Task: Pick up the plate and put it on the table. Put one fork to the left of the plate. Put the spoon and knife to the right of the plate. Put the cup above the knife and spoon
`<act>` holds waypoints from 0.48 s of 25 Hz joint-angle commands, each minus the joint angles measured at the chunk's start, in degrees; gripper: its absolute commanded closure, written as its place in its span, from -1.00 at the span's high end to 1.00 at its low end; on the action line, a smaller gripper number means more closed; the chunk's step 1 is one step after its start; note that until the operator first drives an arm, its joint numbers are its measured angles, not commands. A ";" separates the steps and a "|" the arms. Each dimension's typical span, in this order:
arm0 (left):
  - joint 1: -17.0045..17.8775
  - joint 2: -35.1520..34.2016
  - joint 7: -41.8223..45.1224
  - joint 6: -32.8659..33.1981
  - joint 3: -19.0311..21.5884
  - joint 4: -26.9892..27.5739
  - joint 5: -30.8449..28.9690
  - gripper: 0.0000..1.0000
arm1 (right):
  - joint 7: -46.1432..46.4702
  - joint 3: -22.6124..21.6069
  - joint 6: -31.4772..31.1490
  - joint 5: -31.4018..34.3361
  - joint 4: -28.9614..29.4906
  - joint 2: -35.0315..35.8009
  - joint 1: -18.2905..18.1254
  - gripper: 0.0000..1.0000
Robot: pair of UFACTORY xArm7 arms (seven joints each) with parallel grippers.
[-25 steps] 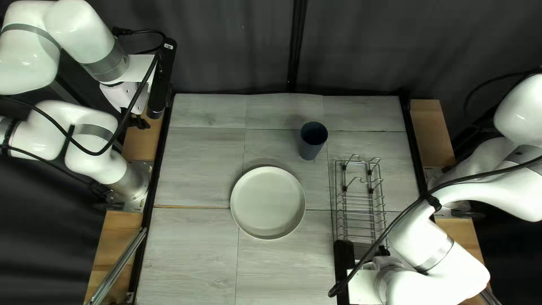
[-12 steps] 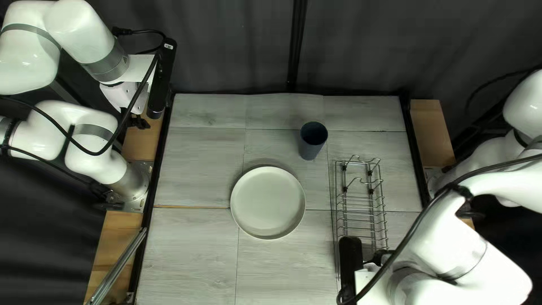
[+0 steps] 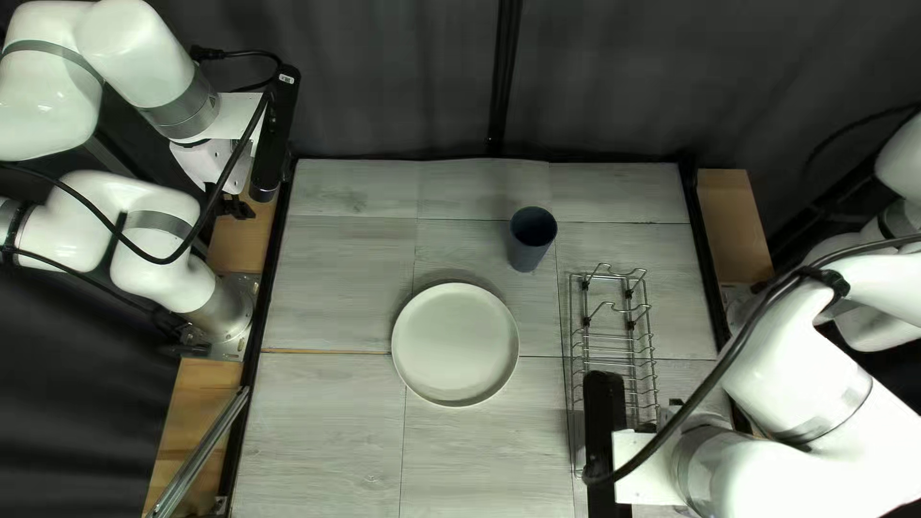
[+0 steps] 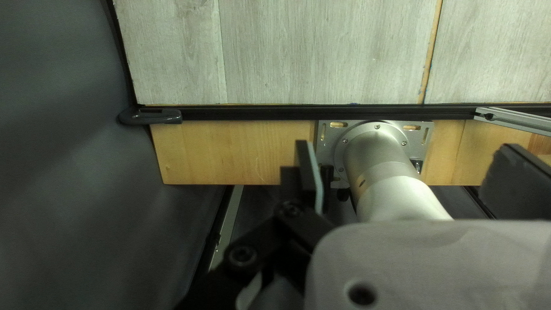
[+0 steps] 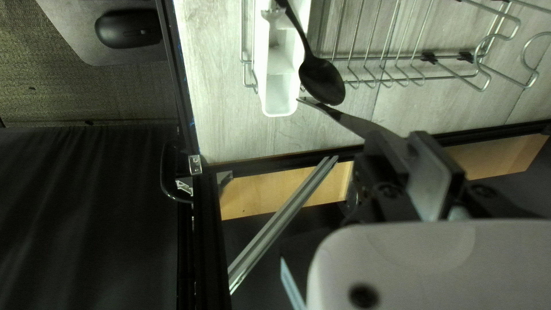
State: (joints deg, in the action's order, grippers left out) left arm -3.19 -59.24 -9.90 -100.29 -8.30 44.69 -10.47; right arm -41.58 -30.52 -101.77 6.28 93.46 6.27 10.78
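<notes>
The round pale plate is lying flat near the middle of the table. The dark blue cup is standing upright near it, on the far side and a bit toward the right arm. The wire rack is sitting between the plate and the right arm, apart from the plate. The right gripper is hanging by the near end of the rack, mostly hiding under its own arm. Its two fingers are pinching the knife from both sides, and the knife's thin end is poking out toward the white box in the rack. The spoon is leaning at that box, with its round end sticking out past the side, close by the knife's thin end. The left gripper is hanging over by the table's left edge, well apart from the plate. Its fingers are standing wide apart and holding nothing. Past the table's near edge, a black computer mouse is resting on a gray mat.
</notes>
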 commanded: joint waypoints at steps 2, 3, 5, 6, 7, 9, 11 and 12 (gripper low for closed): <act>0.00 0.00 0.00 0.00 0.00 0.00 0.00 1.00 | -0.56 -0.05 -3.67 1.13 5.82 1.79 0.47 -1.00; 0.00 0.00 0.00 0.00 0.00 0.00 0.00 1.00 | -0.39 0.06 -4.26 1.30 6.69 1.97 0.39 -1.00; 0.00 0.00 0.00 0.00 0.00 0.00 0.00 1.00 | 0.95 0.60 -5.39 1.56 8.55 2.02 -0.30 -1.00; 0.00 0.00 0.00 0.00 0.00 0.00 0.00 1.00 | 1.38 0.76 -5.73 1.59 9.13 2.07 -0.51 -1.00; 0.00 0.00 0.00 0.00 0.00 0.00 0.00 1.00 | 2.43 1.20 -6.45 1.66 10.26 2.11 -1.09 -1.00; 0.00 0.00 0.00 0.00 0.00 0.00 0.00 1.00 | 4.80 2.27 -6.93 1.46 10.86 1.47 -2.67 -1.00; 0.00 0.00 0.00 0.00 0.00 0.00 0.00 1.00 | 6.98 3.30 -6.61 1.07 10.75 0.86 -4.23 -1.00; 0.00 0.00 0.00 0.00 0.00 0.00 0.00 1.00 | 8.36 4.01 -5.92 0.61 10.16 0.28 -5.36 -1.00</act>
State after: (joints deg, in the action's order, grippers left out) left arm -3.19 -59.24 -9.90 -100.29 -8.30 44.69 -10.47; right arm -36.08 -28.11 -108.35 7.58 104.03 7.67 7.73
